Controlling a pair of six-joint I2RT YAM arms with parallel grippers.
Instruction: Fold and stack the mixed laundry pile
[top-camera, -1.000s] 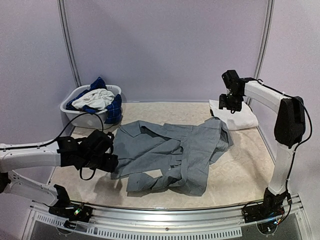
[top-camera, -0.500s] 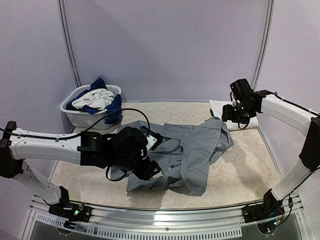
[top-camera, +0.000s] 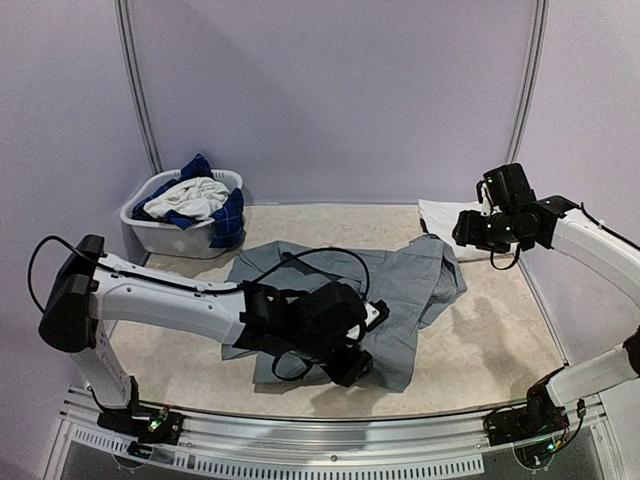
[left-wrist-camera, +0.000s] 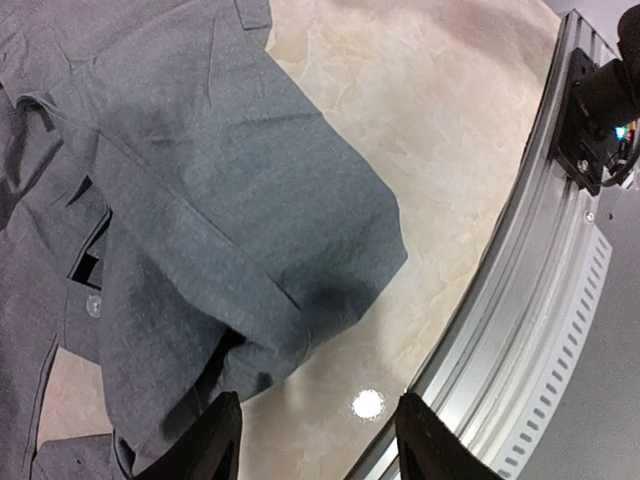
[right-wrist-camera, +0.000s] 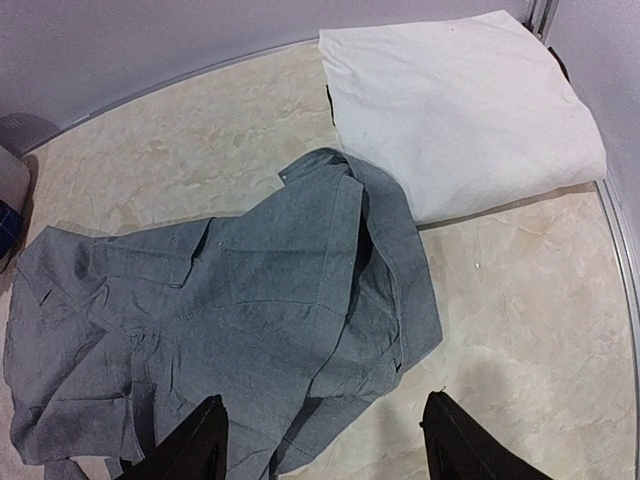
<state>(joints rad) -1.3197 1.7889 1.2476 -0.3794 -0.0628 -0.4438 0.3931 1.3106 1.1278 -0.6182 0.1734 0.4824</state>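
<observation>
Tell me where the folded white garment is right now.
In the top view, the folded white garment lies in the far right corner of the table, beside the right end of the grey shirt, with the right gripper hovering next to it.

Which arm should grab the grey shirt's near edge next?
Left. The left claw hangs open over the grey shirt's near corner; the right claw hovers far off, by the folded white piece.
</observation>
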